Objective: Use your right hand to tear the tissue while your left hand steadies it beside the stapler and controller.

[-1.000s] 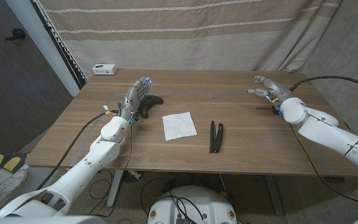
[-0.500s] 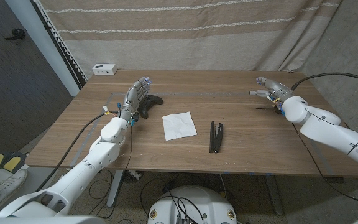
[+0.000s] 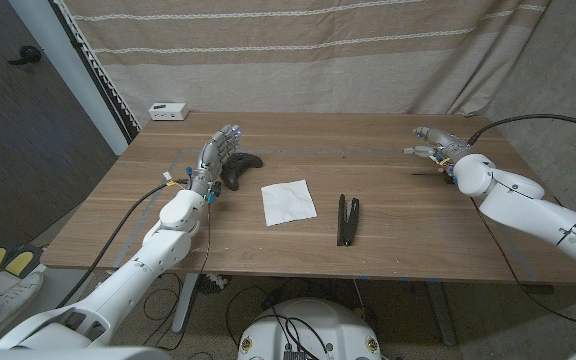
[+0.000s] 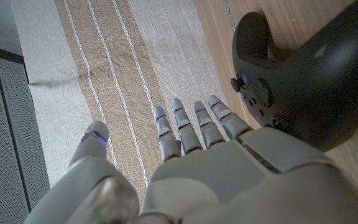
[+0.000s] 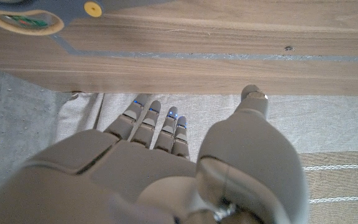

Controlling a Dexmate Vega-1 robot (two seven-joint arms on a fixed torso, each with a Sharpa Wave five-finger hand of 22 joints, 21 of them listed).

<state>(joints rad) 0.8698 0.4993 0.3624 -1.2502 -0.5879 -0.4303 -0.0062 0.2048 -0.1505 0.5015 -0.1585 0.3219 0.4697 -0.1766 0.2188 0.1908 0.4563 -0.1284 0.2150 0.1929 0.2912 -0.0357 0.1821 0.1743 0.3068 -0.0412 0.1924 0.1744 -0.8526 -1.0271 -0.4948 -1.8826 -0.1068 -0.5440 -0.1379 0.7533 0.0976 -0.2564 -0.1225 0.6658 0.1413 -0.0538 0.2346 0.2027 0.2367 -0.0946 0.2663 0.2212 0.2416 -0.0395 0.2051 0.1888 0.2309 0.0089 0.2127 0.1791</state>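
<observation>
Robot hand on the right point(image 3: 430, 146) hovers w/ fingers spread and nothing held over the far right of the bench point(image 3: 398, 230), well apart from the tissue point(image 3: 288, 201). Vs. a sec ago it has crept slightly farther right and back, approx. a nudge only, so no approach toward the paper has begun. Left robot hand point(image 3: 218, 157) stands upright, fingers apart and empty, just beside the dark controller point(image 3: 240, 168); unchanged from earlier frames. Left wrist view shows the controller point(image 4: 303, 81) close against that hand point(image 4: 229, 168), fingers extended toward the curtain.

Tissue lies flat mid-bench, untouched and whole, between controller and black stapler point(image 3: 348, 218), which sits near its right edge. Small white box point(image 3: 169, 111) rests at the far left corner.

Judgement: tear not started; left must first press the tissue, right has a long reach inward.
</observation>
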